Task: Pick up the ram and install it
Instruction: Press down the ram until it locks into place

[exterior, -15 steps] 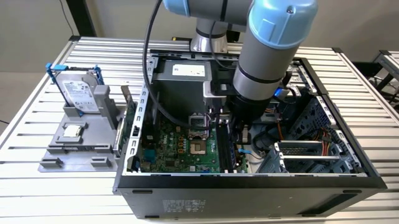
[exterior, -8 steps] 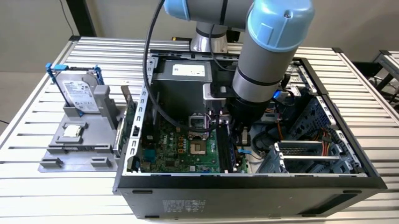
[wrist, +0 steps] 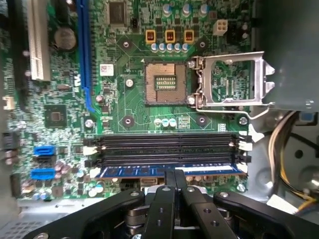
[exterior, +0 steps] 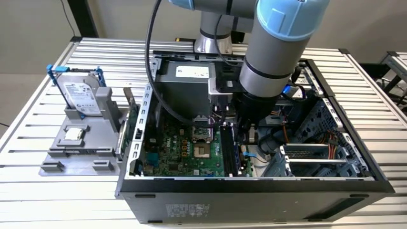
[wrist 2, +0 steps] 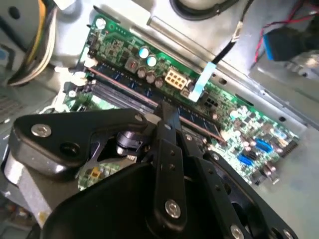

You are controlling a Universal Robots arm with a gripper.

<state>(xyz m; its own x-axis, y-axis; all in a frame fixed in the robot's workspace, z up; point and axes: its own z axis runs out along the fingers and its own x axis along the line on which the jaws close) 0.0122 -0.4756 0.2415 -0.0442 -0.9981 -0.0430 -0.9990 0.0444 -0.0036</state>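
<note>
The arm reaches down into the open computer case (exterior: pixel 254 183), which lies on its side on the slatted desk (exterior: pixel 38 200). The hand (wrist: pixel 174 175) sits low over the green motherboard (wrist: pixel 129 99), directly above the bank of long black memory slots (wrist: pixel 164 144).

The two fingers (wrist: pixel 168 199) are pressed close together, their tips meeting on the top edge of the ram (wrist: pixel 209 169). The ram is a thin blue-green strip standing on edge in the slot nearest the hand, lying parallel to the empty black slots just beyond it. In the second wrist view the same strip (wrist 2: pixel 199 119) runs lengthwise under the fingertips, extending out past the hand on both sides. Whether the ram is fully seated cannot be told; the white end latches (wrist: pixel 243 142) at the slot ends are visible beside it.

Beyond the slots from the hand lies the processor socket (wrist: pixel 164 82) with its metal retention frame (wrist: pixel 234 79) swung open.

In the exterior view, well apart from the hand and outside the case, a grey fixture (exterior: pixel 79 143) rests on the desk holding a silver hard drive (exterior: pixel 81 95) upright in a blue frame.
</note>
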